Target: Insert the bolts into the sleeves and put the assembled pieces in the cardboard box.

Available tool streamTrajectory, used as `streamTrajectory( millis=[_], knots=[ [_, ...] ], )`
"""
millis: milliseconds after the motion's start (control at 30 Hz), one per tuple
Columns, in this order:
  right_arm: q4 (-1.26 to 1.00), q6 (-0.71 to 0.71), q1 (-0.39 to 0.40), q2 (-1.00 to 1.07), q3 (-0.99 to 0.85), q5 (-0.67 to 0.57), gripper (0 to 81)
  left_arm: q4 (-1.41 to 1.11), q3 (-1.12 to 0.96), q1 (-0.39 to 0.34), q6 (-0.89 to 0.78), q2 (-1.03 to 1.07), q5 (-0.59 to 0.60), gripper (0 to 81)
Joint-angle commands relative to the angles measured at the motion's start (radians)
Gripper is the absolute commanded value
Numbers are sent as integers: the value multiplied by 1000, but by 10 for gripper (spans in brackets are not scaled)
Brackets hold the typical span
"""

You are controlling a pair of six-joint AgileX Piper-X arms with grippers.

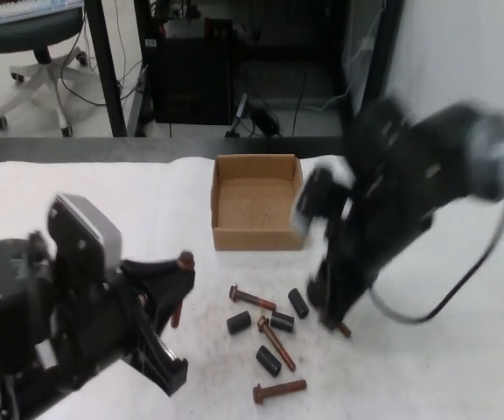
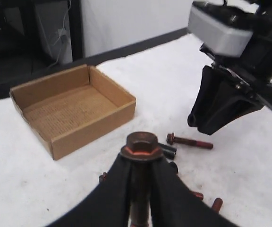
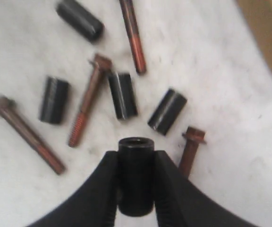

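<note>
- High view: my left claw [image 1: 178, 293] is at the near left of the bench. It pinches a bolt [image 1: 185, 261] with the head up. I think that leaves the thin end free to go into a tube.
- My right claw [image 1: 331, 317] hangs low over the pile of loose sleeves [image 1: 268, 360] and loose bolts [image 1: 276, 343] on the white cloth [image 1: 103, 201]. It looks smeared here, so this view does not tell me about its fingers.
- The box [image 1: 256, 238] sits behind the pile with its open side up, ready for finished pieces. No built piece lies in it yet.
- Left wrist view: the two fingers press on the bolt's stem just under the head, and the head pokes up between them. The box is farther off. The other claw hangs above a loose bolt.
- Right wrist view: the right claw is squeezed on a sleeve [image 3: 136, 182]. It grips the sleeve by its sides, so the hole at the end stays open and faces out. I think that hole is where my bolt goes.
- Below it lie four loose sleeves and four loose bolts. One bolt is just beside the held sleeve.
- Next I would bring the two claws together and line the thin end up with the hole. A small miss would bump the rim, so I would go slowly.
</note>
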Motion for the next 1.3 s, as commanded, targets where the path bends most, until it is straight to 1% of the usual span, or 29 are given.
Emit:
streamTrajectory(
  millis=[0, 133, 233, 367, 433, 500, 600, 700, 833, 967, 1067, 1267],
  knots=[
    [-22, 91, -24, -146, 3, -167, 8, -45, -4, 2, -68, -51, -9, 2],
    [-129, 221, -41, -314, 86, -300, 8, -166, -4, 2, -220, -99, -6, 2],
    [-274, 348, -44, -432, 206, -400, 8, -322, -4, 2, -289, -83, 57, 2],
    [-594, 526, -44, -552, 438, -406, 8, -471, -7, 2, -363, -20, 147, 2],
    [-770, 625, -38, -571, 550, -411, 8, -509, -11, 2, -372, 30, 192, 2],
    [-977, 702, -22, -568, 664, -411, 8, -551, -20, 2, -405, 88, 262, 2],
    [-1238, 728, 15, -541, 793, -400, 8, -639, -46, 2, -450, 177, 359, 2],
    [-1386, 728, 53, -503, 853, -400, 8, -719, -90, 2, -465, 258, 411, 2],
    [-1447, 726, 94, -446, 869, -357, 8, -778, -168, -7, -557, 349, 485, 2],
    [-1581, 691, 117, -396, 869, -263, 8, -779, -225, -49, -564, 409, 570, 2],
    [-1644, 691, 119, -370, 869, -228, 8, -779, -238, -77, -564, 428, 576, 2],
    [-1646, 691, 119, -355, 869, -220, 8, -779, -237, -119, -559, 429, 576, 2]
  ],
)
